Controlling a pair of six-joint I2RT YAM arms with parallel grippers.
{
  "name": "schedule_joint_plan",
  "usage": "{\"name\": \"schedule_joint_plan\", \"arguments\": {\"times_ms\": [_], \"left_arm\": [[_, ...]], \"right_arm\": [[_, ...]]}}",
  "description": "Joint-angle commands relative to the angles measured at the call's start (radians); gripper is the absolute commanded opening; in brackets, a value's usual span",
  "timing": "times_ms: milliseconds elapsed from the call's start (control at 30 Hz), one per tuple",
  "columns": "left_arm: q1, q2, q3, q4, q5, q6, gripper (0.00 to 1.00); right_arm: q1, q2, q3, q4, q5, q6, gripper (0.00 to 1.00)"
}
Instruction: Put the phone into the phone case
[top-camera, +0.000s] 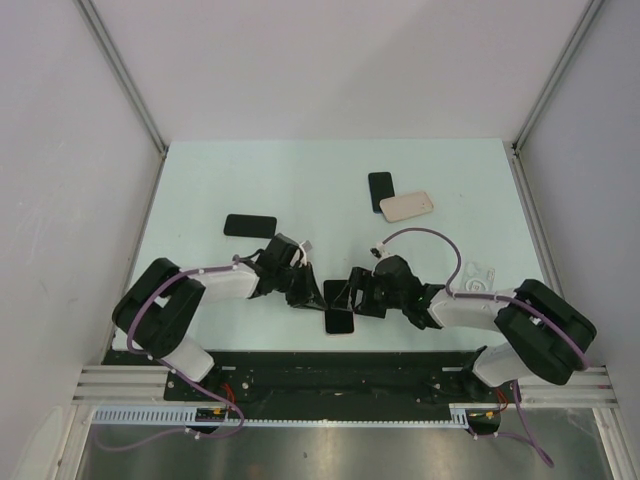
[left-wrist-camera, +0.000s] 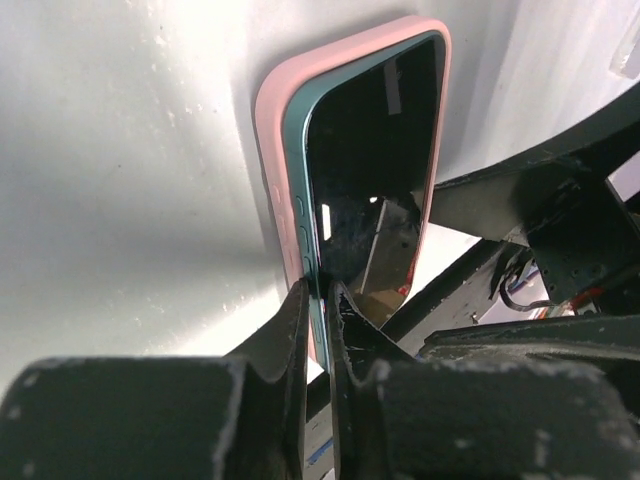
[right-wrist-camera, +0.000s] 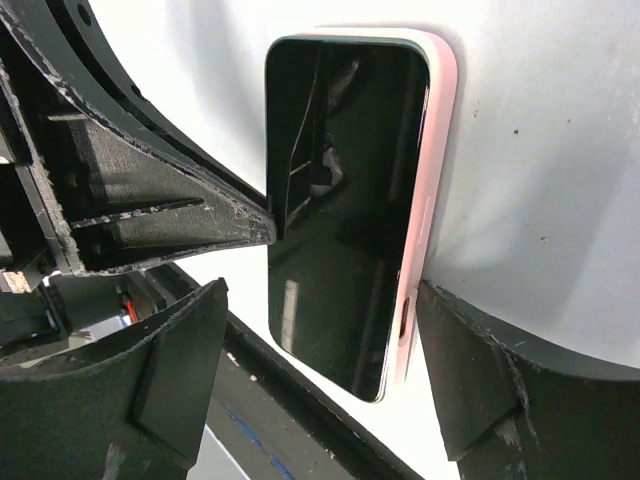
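Note:
The phone (left-wrist-camera: 375, 160), dark-screened with a teal edge, lies in the pink phone case (left-wrist-camera: 275, 120) on the table close to the arm bases (top-camera: 339, 320). On one long side the teal edge stands slightly above the case rim. My left gripper (left-wrist-camera: 320, 300) is shut on that side of the phone, pressing its closed fingertips on the teal edge. My right gripper (right-wrist-camera: 325, 370) is open and straddles the phone's (right-wrist-camera: 340, 200) near end. One of its fingers (right-wrist-camera: 470, 380) rests against the case's (right-wrist-camera: 440, 150) side, and the other stands well apart.
A black phone (top-camera: 249, 225) lies at the left. Another black phone (top-camera: 380, 190) and a beige case (top-camera: 406, 206) lie further back. A clear case (top-camera: 478, 277) sits by the right arm. The black base rail (top-camera: 330, 370) runs just below the phone.

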Motion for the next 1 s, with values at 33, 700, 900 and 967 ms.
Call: {"name": "schedule_joint_plan", "arguments": {"times_ms": [33, 700, 900, 967], "left_arm": [[-0.036, 0.004, -0.056, 0.121, 0.096, -0.056, 0.02], [-0.036, -0.053, -0.081, 0.133, 0.080, -0.068, 0.07], [0.030, -0.174, -0.012, -0.017, 0.071, 0.037, 0.28], [0.079, -0.273, 0.008, -0.061, 0.070, 0.079, 0.37]], "right_arm": [[-0.038, 0.066, -0.037, 0.363, -0.244, 0.094, 0.80], [-0.115, 0.098, -0.098, 0.497, -0.311, 0.090, 0.33], [-0.159, -0.006, -0.092, 0.501, -0.375, 0.081, 0.10], [-0.179, -0.046, -0.086, 0.500, -0.421, 0.079, 0.03]]}}
